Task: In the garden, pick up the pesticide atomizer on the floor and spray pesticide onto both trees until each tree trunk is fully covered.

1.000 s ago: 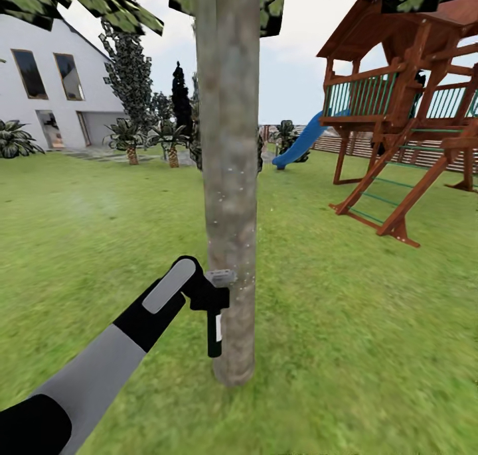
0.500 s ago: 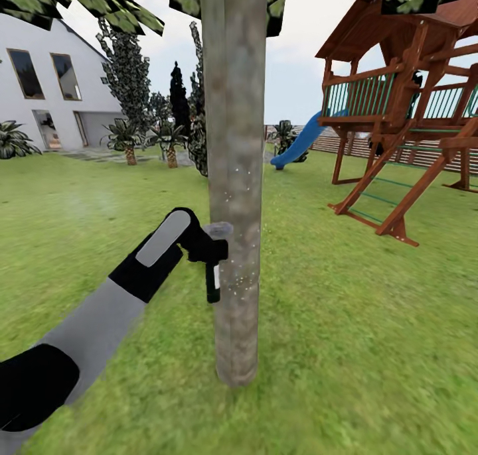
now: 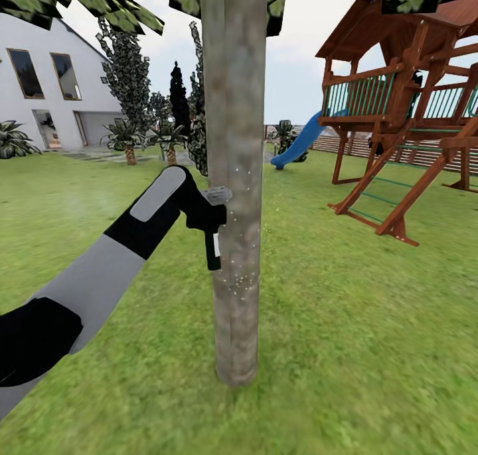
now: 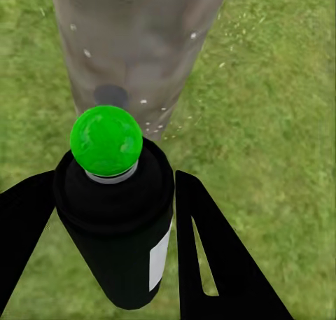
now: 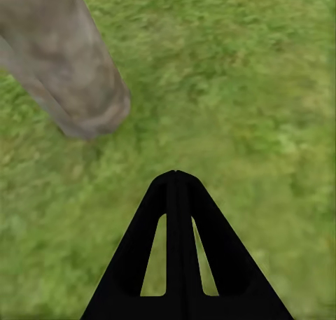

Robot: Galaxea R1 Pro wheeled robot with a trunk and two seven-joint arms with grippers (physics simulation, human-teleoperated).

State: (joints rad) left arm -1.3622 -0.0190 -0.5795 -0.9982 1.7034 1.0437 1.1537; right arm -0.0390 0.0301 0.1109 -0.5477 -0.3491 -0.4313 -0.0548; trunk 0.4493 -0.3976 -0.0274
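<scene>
One tree trunk [image 3: 236, 176], thick with mottled grey-brown bark, rises in the middle of the head view on the garden lawn [image 3: 372, 322]. My left gripper [image 3: 204, 217] is shut on the pesticide atomizer [image 3: 213, 246] and holds it upright against the trunk's left side, its pale grey head level with mid-trunk. White pesticide specks [image 3: 240, 277] dot the bark beside and below it. In the left wrist view the atomizer [image 4: 119, 222] with its green top sits between the black fingers [image 4: 206, 229], facing the speckled trunk [image 4: 140, 47]. My right gripper [image 5: 175, 178] is shut and empty above grass near the trunk's base [image 5: 70, 82].
A wooden playset [image 3: 405, 110] with a blue slide [image 3: 299, 143] stands to the right. A white house [image 3: 46, 83], short palms [image 3: 126, 140] and dark conifers [image 3: 180, 97] lie at the back left. Open grass surrounds the trunk.
My left arm has lifted the atomizer up along the trunk, from near knee height to mid-trunk. More white specks show lower on the bark. The view shifted slightly early on.
</scene>
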